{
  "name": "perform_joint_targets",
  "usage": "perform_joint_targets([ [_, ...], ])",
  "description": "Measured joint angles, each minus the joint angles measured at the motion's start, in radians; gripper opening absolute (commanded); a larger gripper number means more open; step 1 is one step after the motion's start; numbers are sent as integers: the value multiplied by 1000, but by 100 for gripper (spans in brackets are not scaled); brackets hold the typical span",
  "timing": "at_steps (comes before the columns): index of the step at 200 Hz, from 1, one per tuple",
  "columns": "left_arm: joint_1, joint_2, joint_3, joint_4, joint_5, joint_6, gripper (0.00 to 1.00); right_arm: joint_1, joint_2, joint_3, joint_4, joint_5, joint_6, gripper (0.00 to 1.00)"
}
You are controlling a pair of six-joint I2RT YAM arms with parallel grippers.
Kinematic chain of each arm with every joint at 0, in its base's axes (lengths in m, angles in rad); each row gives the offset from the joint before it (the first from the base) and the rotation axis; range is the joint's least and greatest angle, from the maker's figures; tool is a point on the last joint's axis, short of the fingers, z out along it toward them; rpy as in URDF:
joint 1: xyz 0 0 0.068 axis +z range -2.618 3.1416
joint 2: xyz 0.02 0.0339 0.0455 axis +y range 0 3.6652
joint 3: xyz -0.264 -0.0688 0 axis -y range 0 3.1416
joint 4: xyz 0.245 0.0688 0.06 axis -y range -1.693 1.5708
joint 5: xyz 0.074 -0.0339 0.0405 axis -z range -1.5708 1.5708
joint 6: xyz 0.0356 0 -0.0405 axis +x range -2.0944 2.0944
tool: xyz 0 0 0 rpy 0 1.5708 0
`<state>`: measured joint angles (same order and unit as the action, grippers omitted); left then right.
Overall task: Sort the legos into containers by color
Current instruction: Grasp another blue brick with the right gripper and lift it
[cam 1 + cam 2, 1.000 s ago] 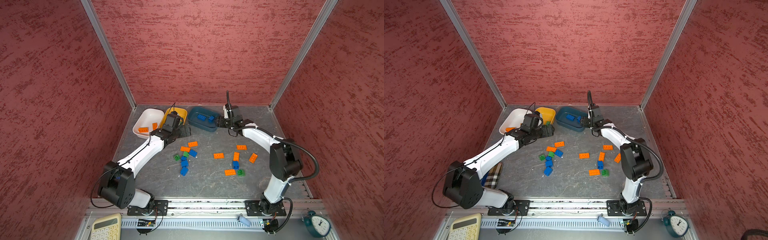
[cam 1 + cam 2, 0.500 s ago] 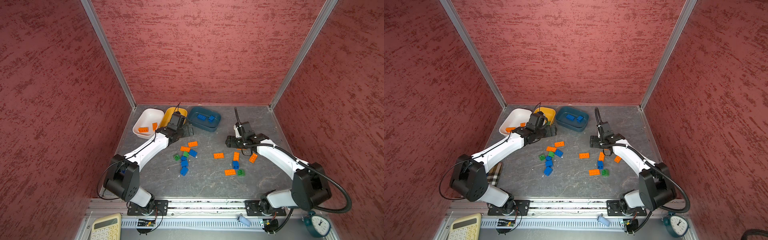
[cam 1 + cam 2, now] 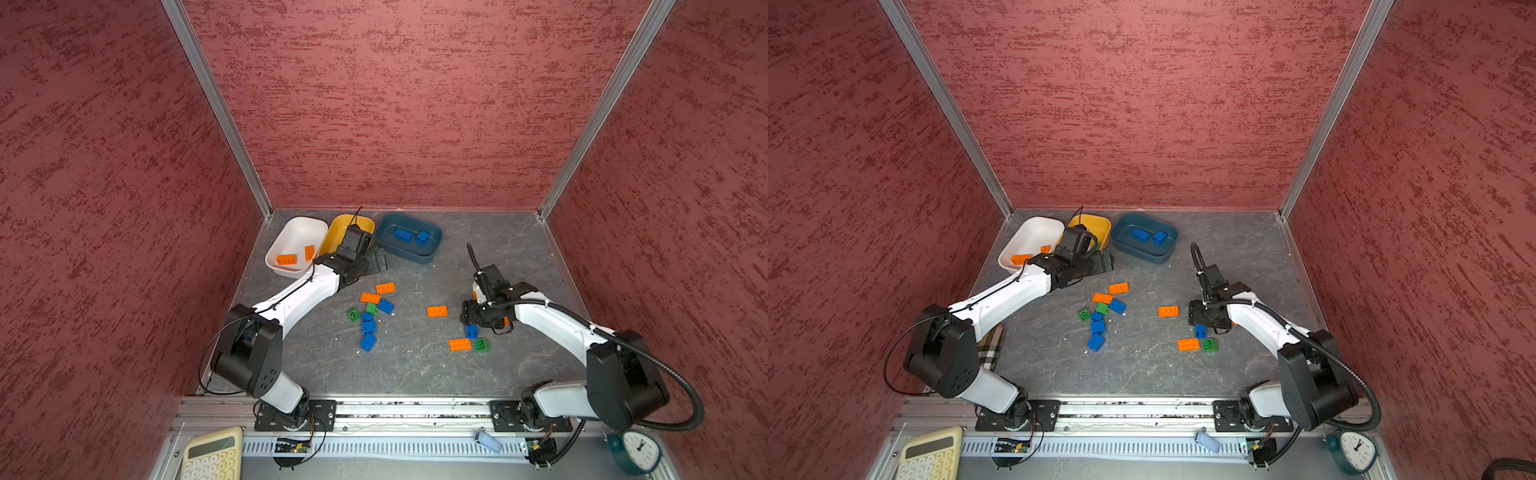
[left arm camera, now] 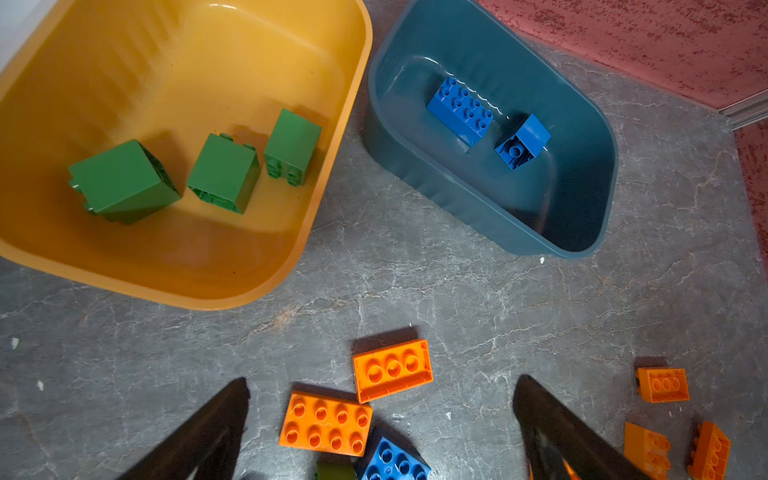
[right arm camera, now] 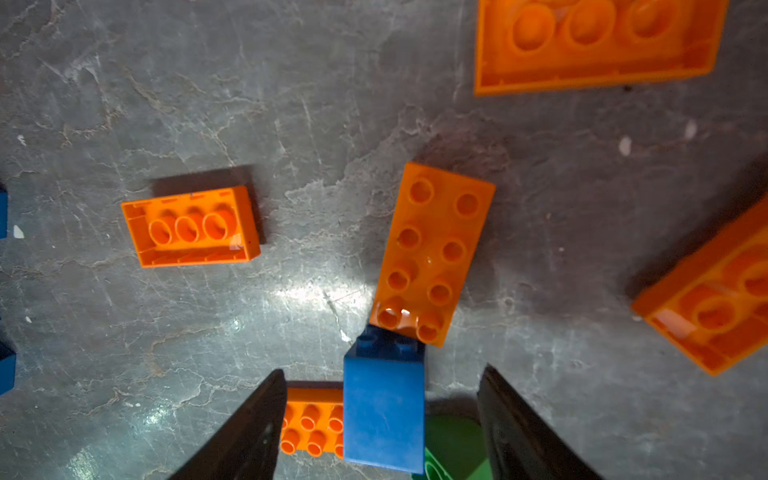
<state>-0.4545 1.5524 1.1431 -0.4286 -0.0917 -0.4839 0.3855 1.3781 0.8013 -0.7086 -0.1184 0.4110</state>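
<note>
Between the spread jaws of the right gripper (image 5: 383, 372) sat a blue brick (image 5: 384, 411), with a gap to each finger. Just beyond the fingertips lay a long orange brick (image 5: 432, 253), studs up, touching the blue brick's studded end. A low orange brick (image 5: 311, 424) showed by one finger and a green brick (image 5: 451, 444) by the other.

The left gripper (image 4: 382, 380) hung with its jaws wide apart, holding nothing. Between them, on the grey table (image 4: 457, 299), lay a studded orange plate (image 4: 326, 424), an upturned orange plate (image 4: 392, 370) and a blue studded piece (image 4: 390, 461). Ahead of those fingertips stood the yellow tub (image 4: 187, 270), holding three green blocks (image 4: 224, 172), and just beside it the teal tub (image 4: 457, 183), holding two blue blocks (image 4: 459, 110). On the yellow tub's other side, the white tub (image 3: 297, 232) held two orange pieces (image 3: 286, 259).
</note>
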Motion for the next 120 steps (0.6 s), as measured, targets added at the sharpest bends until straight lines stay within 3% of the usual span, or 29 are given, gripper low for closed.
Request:
perform_joint_targets([
  [43,0,0,3,-2,0,-2,99,26,24,-18,-1,0,15,61],
  [100,0,13,4,-2,0,-10,99,49,42,-38,0,31,56,37],
  [120,0,21,3,-3,0,-13,99,53,39,-38,1,35,56,33],
])
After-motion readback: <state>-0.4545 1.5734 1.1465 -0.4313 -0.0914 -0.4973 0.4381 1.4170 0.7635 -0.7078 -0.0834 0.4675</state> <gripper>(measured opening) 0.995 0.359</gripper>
